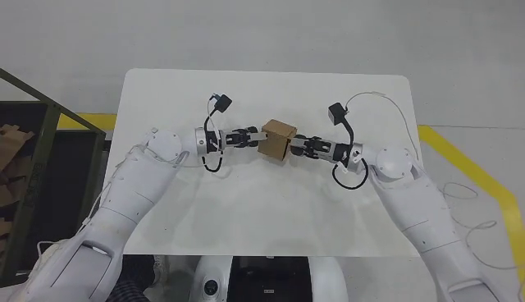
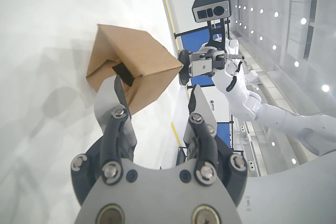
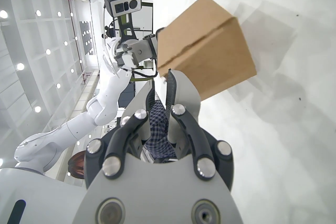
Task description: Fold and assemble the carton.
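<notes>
Brown cardboard carton (image 1: 276,139) hangs tilted over the white table (image 1: 246,212), directly between both grippers. Left gripper (image 2: 155,88) is spread wide, one finger (image 2: 110,96) at the carton's end-flap gap. Right gripper (image 3: 161,86) touches the opposite corner; grip unclear.

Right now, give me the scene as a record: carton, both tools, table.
carton: brown, tilted, mid-table, between the tools
carton end: flaps partly folded, dark gap showing
left tool: open; one finger at that gap, the other clear of the carton
right tool: against the carton's opposite side
table: white
carton resting on table: no
</notes>
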Controlling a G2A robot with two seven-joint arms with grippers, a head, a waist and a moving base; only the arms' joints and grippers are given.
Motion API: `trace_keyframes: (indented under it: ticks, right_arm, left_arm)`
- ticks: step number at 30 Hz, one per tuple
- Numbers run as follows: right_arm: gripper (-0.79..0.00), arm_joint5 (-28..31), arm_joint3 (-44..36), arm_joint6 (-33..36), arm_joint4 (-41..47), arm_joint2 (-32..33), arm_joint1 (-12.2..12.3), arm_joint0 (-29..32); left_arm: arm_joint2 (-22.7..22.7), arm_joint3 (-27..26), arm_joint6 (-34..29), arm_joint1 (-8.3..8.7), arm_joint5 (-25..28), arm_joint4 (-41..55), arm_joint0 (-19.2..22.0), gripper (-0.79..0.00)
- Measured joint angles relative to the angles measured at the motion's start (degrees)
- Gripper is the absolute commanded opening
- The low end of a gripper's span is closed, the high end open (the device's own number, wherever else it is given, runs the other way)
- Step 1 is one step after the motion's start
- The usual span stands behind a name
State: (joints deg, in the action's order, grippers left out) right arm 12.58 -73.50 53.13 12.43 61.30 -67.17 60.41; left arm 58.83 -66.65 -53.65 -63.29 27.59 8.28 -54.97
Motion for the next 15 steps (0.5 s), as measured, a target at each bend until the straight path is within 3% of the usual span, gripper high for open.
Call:
trace_keyframes:
  ticks: [4,10,12,14,15]
  right_arm:
    - [-0.683,-0.35,-0.46,0.45,0.29,0.83,0.33,1.26]
    - [-0.690,-0.30,-0.76,0.91,1.57,1.41,0.49,2.12]
    - [-0.693,-0.21,-0.82,1.05,1.72,1.56,0.54,2.19]
    - [-0.693,-0.25,-0.70,0.84,1.64,1.75,0.59,2.13]
    - [-0.696,-0.27,-0.62,0.66,1.52,1.87,0.62,2.09]
  left_arm:
    - [1.18,-0.62,-0.43,0.38,-0.29,0.11,-0.51,-0.212]
    - [1.75,-1.57,-0.64,0.41,-0.23,2.62,-1.19,-0.166]
    - [1.52,-1.89,-0.68,0.31,-0.21,3.11,-1.21,-0.114]
    - [1.20,-2.12,-0.62,0.17,-0.26,3.39,-1.08,0.000]
    - [1.08,-2.20,-0.52,0.11,-0.31,3.53,-0.97,0.000]
